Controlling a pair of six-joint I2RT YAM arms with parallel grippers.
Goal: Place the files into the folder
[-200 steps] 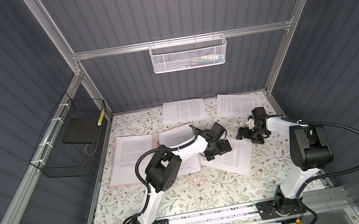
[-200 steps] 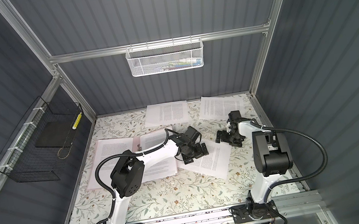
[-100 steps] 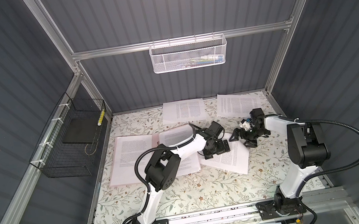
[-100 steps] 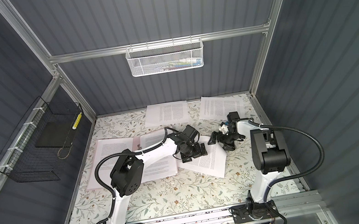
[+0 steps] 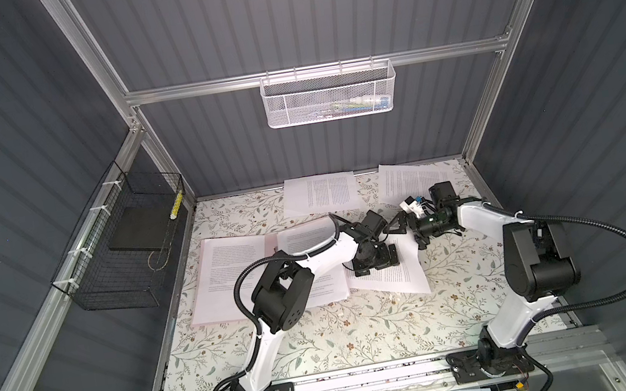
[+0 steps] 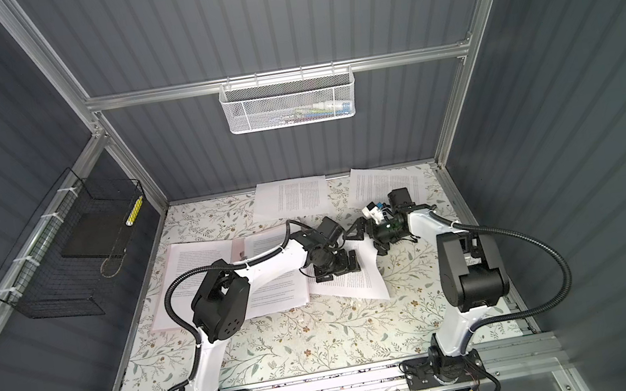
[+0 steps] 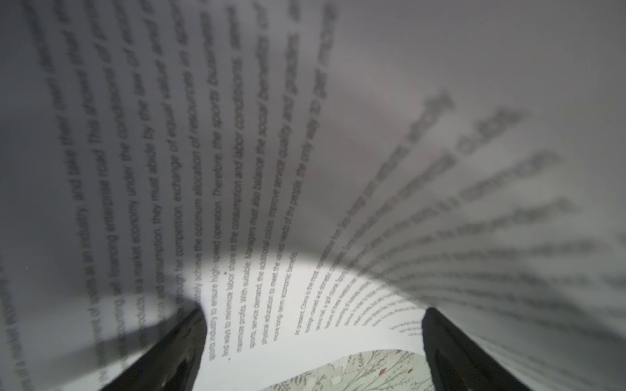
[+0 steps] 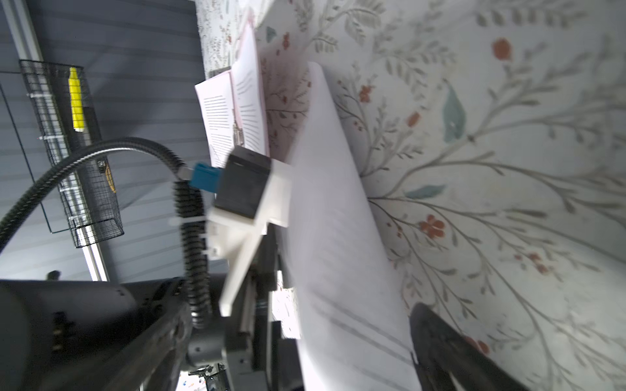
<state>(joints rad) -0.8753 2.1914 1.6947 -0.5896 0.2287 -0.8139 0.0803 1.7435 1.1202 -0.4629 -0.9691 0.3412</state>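
Just beneath spread left gripper (image 5: 377,263): loose file (image 5: 397,279).

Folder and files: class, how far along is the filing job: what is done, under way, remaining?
Done: printed sheets lie on both halves of the open folder. In hand: the open left tool sits on the angled middle sheet, the open right tool at its far edge; neither grips it. Left: filing that sheet and the two back sheets.
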